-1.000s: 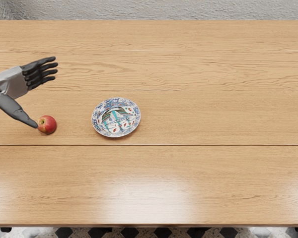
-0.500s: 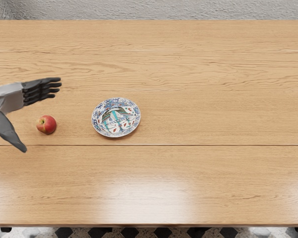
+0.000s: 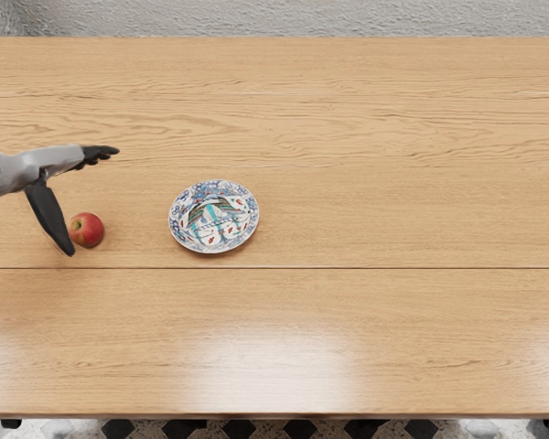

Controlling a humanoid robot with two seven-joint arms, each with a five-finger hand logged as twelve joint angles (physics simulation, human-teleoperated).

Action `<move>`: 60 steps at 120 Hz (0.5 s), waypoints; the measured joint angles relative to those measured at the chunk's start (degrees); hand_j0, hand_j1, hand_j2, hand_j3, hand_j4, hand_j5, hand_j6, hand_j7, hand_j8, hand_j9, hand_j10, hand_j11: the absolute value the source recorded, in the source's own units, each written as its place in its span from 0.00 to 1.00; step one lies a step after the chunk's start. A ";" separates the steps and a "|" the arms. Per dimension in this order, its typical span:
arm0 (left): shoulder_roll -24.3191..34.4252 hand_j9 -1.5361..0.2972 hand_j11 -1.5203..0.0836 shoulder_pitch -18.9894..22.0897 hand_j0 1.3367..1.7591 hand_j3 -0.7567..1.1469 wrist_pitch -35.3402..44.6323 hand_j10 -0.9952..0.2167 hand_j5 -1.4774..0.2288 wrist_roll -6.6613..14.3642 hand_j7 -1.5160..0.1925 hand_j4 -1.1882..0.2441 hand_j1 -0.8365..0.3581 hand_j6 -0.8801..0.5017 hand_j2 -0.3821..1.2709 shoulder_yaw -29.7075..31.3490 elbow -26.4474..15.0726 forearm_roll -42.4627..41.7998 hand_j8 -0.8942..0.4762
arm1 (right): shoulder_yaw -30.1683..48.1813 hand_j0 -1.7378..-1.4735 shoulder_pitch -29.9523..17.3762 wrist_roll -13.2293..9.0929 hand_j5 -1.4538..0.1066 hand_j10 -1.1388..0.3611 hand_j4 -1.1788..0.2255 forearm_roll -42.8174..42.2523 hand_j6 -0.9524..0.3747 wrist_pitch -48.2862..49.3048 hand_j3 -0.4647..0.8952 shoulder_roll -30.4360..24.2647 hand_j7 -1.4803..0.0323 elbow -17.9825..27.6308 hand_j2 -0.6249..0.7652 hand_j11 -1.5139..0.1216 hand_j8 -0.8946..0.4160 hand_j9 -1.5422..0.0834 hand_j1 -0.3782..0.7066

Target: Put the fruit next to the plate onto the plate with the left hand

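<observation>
A red apple (image 3: 86, 230) lies on the wooden table (image 3: 348, 302), a short way left of a round patterned plate (image 3: 214, 216), which has nothing on it. My left hand (image 3: 69, 187) comes in from the left edge, just left of and above the apple. It is open: the fingers (image 3: 96, 153) stretch out flat to the right and the thumb (image 3: 51, 217) points down beside the apple. I cannot tell whether the thumb touches the fruit. The right arm is out of view.
The table's far edge meets a rough grey wall at the top. Its near edge shows along the bottom, with a tiled floor below.
The left hand has rolled, so the fingers now stack edge-on. The thumb swung out to the lower left, then came back close beside the apple. Apple and plate have not moved.
</observation>
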 joint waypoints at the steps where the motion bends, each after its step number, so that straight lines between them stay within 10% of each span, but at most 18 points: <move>1: -0.34 0.83 0.94 0.41 0.76 0.40 0.66 0.81 0.86 0.12 0.88 0.82 0.99 0.63 0.23 0.02 -0.24 0.54 0.64 | 0.00 0.30 0.00 0.00 0.93 0.76 0.84 0.00 0.72 0.00 0.34 0.00 0.98 0.00 0.45 0.93 0.68 0.95 0.03; 60: -7.31 0.78 0.89 4.97 0.76 0.40 10.79 0.75 0.81 0.87 0.83 0.77 0.92 0.58 0.24 1.11 3.29 14.49 0.59 | 0.00 0.30 0.00 0.00 0.93 0.76 0.84 0.00 0.72 0.00 0.34 0.00 0.98 0.00 0.45 0.93 0.68 0.95 0.03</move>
